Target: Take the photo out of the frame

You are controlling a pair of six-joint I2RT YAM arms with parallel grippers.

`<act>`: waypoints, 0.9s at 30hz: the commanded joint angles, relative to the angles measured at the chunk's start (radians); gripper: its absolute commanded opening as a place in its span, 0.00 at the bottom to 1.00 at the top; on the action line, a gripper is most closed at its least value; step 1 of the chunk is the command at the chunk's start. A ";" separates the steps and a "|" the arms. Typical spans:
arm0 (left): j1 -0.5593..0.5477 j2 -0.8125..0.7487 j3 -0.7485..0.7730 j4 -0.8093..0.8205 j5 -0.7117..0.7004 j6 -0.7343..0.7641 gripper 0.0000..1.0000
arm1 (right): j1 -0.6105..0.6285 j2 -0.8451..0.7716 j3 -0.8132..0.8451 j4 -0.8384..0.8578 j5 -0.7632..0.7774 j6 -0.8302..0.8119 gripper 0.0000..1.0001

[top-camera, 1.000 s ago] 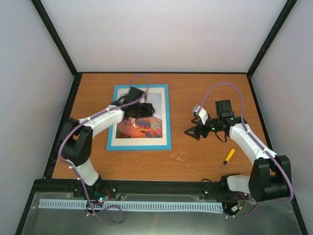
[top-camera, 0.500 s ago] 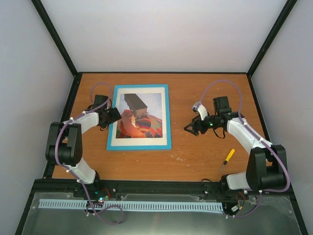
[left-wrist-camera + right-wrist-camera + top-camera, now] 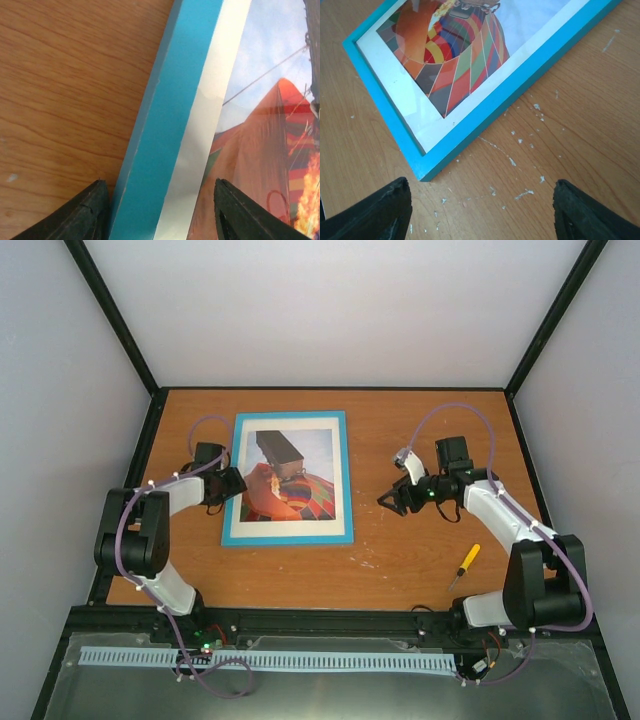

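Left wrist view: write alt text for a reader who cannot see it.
The open left gripper straddles the frame along its light-blue edge, which runs diagonally. The photo, white margin and orange balloon, lies right of it; the wooden table left.

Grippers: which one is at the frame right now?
The left gripper: its jaws straddle the frame's left border. The right gripper sits apart, over the table.

The frame [image 3: 485,111] is cropped by both wrist views' edges.
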 commanded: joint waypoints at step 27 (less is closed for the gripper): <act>-0.249 0.012 -0.036 0.120 0.067 -0.007 0.47 | 0.016 0.433 0.225 -0.159 0.154 0.002 0.46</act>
